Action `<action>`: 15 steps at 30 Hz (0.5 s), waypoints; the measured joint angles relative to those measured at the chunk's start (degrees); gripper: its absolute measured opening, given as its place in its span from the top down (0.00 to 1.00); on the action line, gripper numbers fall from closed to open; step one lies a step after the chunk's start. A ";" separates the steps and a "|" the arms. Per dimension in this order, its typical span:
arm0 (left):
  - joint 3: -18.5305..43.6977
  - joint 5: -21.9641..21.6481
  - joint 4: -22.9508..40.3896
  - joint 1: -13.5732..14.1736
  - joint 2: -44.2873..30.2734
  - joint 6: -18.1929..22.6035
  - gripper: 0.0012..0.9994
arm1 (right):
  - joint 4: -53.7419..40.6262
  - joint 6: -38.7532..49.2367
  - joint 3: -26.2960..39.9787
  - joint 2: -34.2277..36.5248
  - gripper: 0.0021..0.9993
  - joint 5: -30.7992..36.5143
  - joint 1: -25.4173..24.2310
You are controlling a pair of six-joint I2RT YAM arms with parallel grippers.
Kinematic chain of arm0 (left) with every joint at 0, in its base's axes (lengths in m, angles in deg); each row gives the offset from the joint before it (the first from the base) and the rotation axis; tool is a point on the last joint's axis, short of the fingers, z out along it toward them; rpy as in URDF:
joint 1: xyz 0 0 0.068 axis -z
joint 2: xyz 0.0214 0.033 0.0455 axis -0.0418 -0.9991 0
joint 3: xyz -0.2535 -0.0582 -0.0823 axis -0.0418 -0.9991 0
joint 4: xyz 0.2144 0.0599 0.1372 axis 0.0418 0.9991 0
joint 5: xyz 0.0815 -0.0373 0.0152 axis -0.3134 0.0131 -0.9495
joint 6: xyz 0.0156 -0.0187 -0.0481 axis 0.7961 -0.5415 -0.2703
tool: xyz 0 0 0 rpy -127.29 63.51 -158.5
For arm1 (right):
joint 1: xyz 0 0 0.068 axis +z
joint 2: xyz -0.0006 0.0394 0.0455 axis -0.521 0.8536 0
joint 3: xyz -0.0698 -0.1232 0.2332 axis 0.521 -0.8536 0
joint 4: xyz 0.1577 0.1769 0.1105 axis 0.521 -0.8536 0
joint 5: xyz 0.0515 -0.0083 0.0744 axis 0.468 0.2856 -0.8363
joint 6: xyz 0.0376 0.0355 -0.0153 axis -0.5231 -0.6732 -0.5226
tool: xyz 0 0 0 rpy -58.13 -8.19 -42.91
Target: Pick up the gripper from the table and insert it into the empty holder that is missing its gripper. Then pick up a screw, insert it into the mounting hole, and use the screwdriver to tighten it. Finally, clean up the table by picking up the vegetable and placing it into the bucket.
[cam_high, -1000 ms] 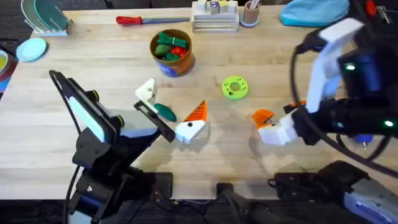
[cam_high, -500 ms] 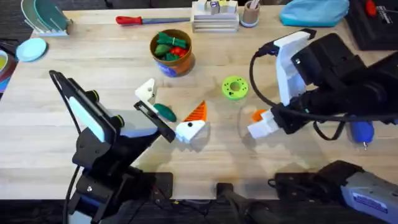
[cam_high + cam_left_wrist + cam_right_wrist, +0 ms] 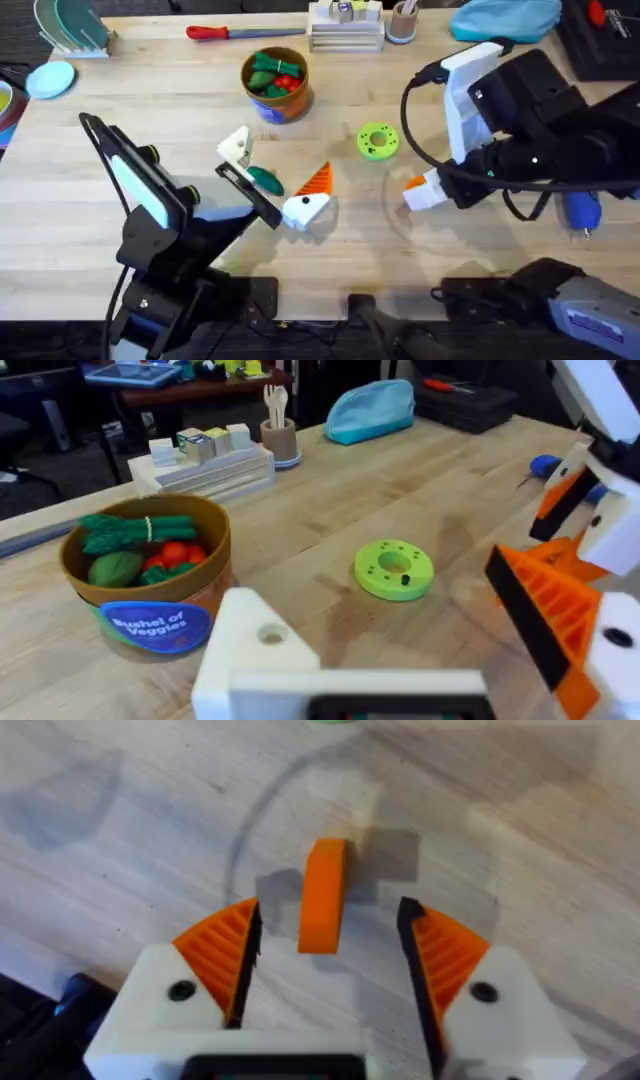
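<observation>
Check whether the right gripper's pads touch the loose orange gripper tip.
Apart. In the right wrist view, bare table shows between the gripper tip and both pads of the open right gripper.

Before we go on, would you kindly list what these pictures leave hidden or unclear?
- Overhead: the loose orange tip is mostly covered by the right claw; whether it lies flat is hard to tell.
- Overhead: the blue screwdriver is partly hidden behind the right arm.
- Left wrist: the left claw has both fingers cut off by the frame edge.
- Right wrist: the green ring is cut off by the frame edge.
</observation>
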 joint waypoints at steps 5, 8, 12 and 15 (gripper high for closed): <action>0.00 -0.02 0.00 0.00 0.00 0.00 0.01 | 0.87 -0.36 0.00 0.02 0.35 0.70 0.00; 0.00 -0.01 0.00 0.00 0.00 0.00 0.01 | 0.44 -0.55 0.00 0.01 0.44 0.70 0.00; 0.00 -0.01 0.00 0.00 0.00 0.00 0.01 | 0.41 -0.55 0.00 0.02 0.46 -0.62 0.00; 0.00 0.01 -0.01 0.00 0.00 0.00 0.01 | 0.42 -0.58 0.00 0.01 0.53 -1.34 0.00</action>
